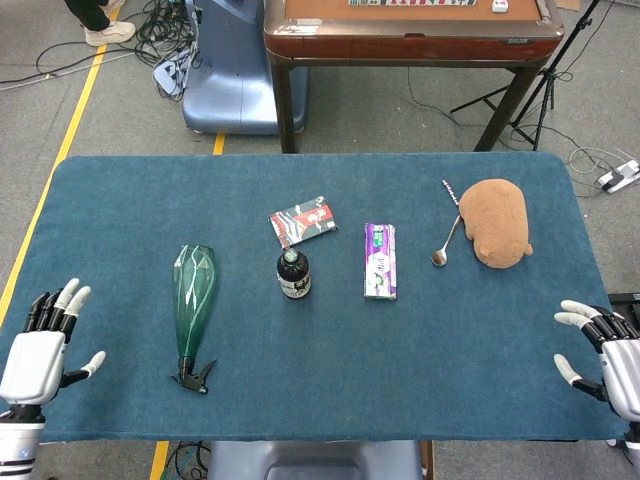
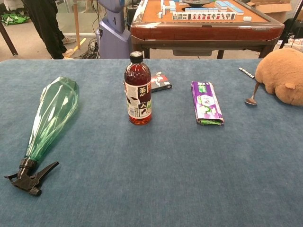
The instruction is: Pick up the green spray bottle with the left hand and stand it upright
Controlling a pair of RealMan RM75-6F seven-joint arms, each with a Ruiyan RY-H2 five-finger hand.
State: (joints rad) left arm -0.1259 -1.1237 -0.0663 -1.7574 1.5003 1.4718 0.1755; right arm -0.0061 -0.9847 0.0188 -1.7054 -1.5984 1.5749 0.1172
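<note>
1. The head view alone shows both hands. The left hand [image 1: 35, 355] hangs at the near left corner of the table [image 1: 300, 370], fingers [image 1: 60, 300] spread wide and holding nothing. The right hand [image 1: 610, 350] sits at the near right corner, partly cut by the picture's edge, its fingers [image 1: 575, 318] also apart and empty. The chest view shows neither hand.
2. The green spray bottle [image 1: 192, 300] lies on its side on the left part of the table, black trigger head towards the near edge, well apart from the left hand. In the chest view [image 2: 49, 118] its faceted body and trigger show closer and plainer.
3. A dark tea bottle [image 2: 138, 90] stands upright near the centre; its label reads clearly only in the chest view.
4. Behind it lies a small red-and-black packet [image 1: 303, 220], mostly hidden by the bottle in the chest view.
5. A purple packet [image 1: 380, 260] lies flat to the right.
6. A brown plush toy [image 1: 497, 220] and a spoon [image 1: 445, 245] lie on the far right; the chest view cuts off part of the toy.
</note>
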